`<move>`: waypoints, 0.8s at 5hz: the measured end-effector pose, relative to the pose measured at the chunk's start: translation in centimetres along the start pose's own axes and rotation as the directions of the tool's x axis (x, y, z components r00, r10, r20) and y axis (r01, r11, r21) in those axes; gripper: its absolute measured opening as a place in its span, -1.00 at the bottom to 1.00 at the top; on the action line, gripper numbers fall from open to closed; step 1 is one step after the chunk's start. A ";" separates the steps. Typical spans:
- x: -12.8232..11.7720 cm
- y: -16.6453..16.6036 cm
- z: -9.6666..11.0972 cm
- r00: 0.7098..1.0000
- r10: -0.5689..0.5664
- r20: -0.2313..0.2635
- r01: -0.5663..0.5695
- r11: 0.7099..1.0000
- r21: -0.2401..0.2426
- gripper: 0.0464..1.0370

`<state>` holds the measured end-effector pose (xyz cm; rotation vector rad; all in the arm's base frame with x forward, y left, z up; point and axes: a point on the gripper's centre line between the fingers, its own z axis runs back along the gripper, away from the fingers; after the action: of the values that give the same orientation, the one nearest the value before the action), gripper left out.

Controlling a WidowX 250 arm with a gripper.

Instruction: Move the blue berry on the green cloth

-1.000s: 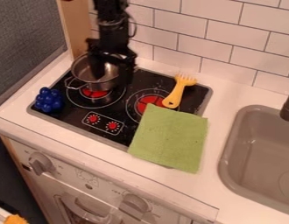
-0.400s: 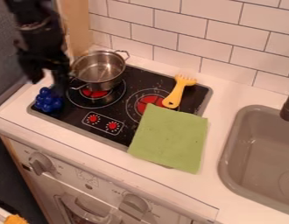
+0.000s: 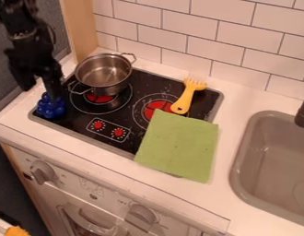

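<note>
White table [image 3: 236, 103]. Black cooktop [image 3: 78, 124] set in it, grey sink [image 3: 265, 156] at view right. Green cloth [image 3: 179, 145] overlaps cooktop's front edge. Claw [image 3: 40, 93] at upper left, open, fingers apart, one at top of the berry; can't tell if touching. Metal pot [image 3: 105, 73] on rear left burner. Yellow fork [image 3: 188, 97] behind cloth. Blue berry [image 3: 51, 109] on cooktop's left corner, off cloth.

Chunky, all-black segmented arm [image 3: 25, 39]
</note>
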<state>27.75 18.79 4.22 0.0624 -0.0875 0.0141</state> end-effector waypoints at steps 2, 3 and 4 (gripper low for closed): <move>0.3 0.1 -2.8 0.998 0.047 -0.044 -0.051 0.995 -0.085 0.93; -0.3 -1.0 -3.3 0.998 0.038 -0.049 -0.044 0.992 -0.114 0.93; -0.8 -1.7 -2.7 0.999 0.025 -0.040 -0.030 0.993 -0.118 0.83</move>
<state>27.24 17.22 1.40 -0.0582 -0.0504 0.0377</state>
